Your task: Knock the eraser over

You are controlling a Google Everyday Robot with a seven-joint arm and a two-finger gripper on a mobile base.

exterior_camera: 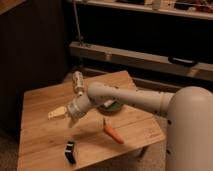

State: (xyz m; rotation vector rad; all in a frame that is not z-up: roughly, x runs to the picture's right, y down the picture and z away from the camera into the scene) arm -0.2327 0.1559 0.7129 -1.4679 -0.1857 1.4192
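Here the pincer (pixel 56 113) hangs apart from the eraser (pixel 70 151).

Legible text, labels, numbers: none on any item. Eraser (pixel 70 151): pale band on one face, no print readable. Gripper (pixel 57 113): over left half of the wooden table (pixel 40 100), no marking readable.

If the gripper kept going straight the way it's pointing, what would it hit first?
Probably the table top: the gripper points left in the picture and down at a slant, so its way meets the table short of the edge. The eraser stands nearer the camera, off that line, though depth is unclear.
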